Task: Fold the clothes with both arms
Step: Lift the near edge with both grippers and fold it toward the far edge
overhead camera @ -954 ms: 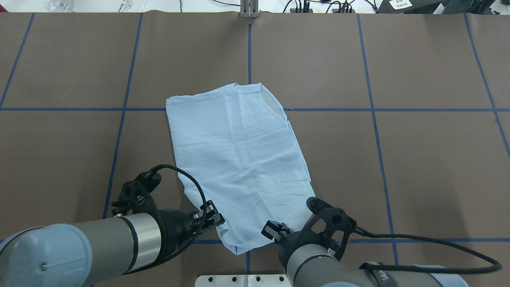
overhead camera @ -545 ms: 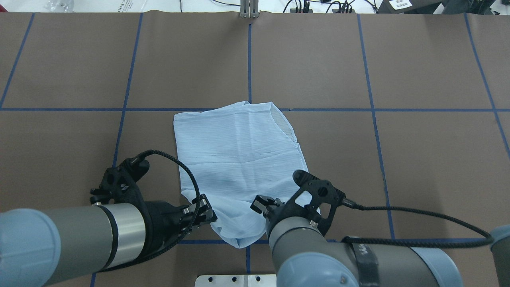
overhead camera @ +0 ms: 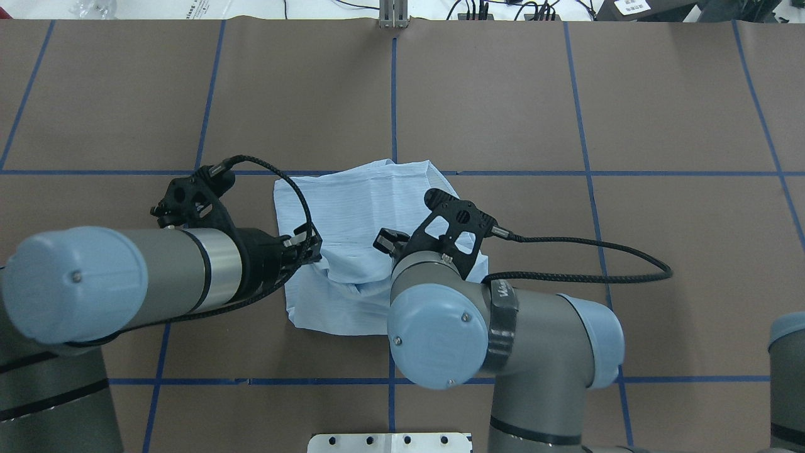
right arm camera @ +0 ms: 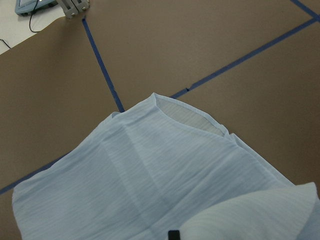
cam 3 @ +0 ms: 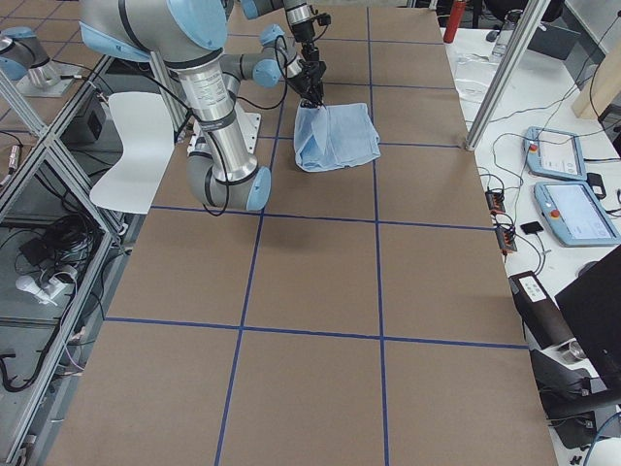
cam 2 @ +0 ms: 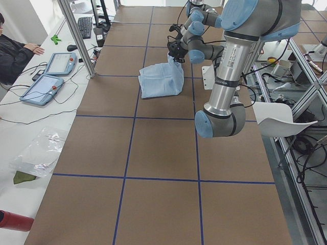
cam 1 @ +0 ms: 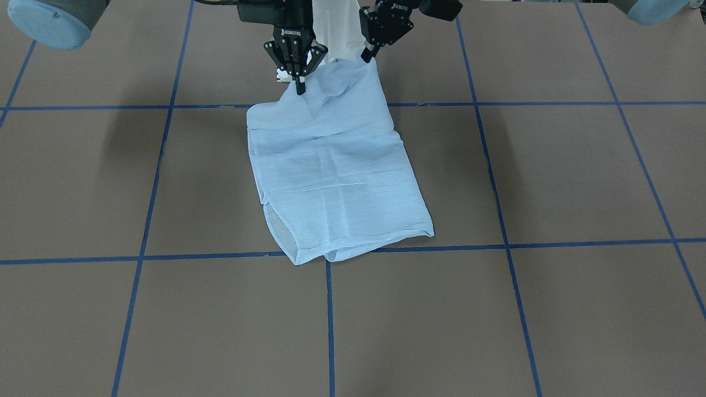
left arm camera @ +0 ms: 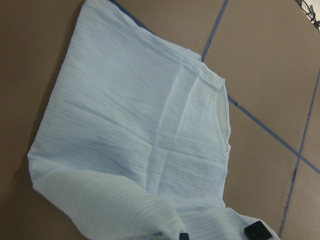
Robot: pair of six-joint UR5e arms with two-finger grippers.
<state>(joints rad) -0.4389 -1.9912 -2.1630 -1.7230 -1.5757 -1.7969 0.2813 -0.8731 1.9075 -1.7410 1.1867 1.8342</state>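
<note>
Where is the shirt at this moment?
Overhead view: the shirt lies mid-table, at the far crosswise tape line, its near edge held up by the left tool and right tool.

Bright, even overhead light floods the desk (cam 1: 551,176). Faint soft shadows flank the shirt (cam 1: 336,165). Wrist views run slightly soft.

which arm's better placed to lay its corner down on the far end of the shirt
Right, narrowly. The right gripper and left gripper each pinch a raised near corner of the thin light-blue striped shirt, but the right seems further out over the cloth.
</note>
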